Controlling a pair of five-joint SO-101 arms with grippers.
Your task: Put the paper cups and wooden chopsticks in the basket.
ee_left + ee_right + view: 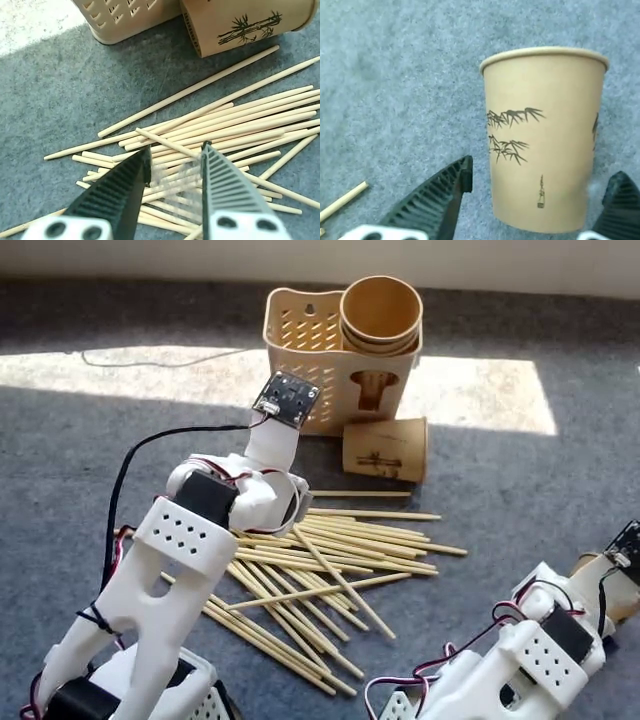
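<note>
A pile of wooden chopsticks (330, 565) lies spread on the grey carpet. My left gripper (176, 152) hovers open just above the chopsticks (225, 125), with nothing between its fingers. The beige slotted basket (300, 350) stands at the back, a stack of paper cups (380, 312) inside it. Another paper cup (385, 448) lies on its side in front of the basket, and it is also in the left wrist view (240, 22). My right gripper (543, 172) is open with its fingers on either side of a third paper cup (545, 135), not touching it. This cup (600, 575) sits at the right edge.
The left arm (190, 530) stretches over the left part of the chopstick pile. The right arm (530, 650) lies low at the front right. A black cable (150, 445) loops off the left arm. A sunlit strip (480, 390) crosses the carpet behind.
</note>
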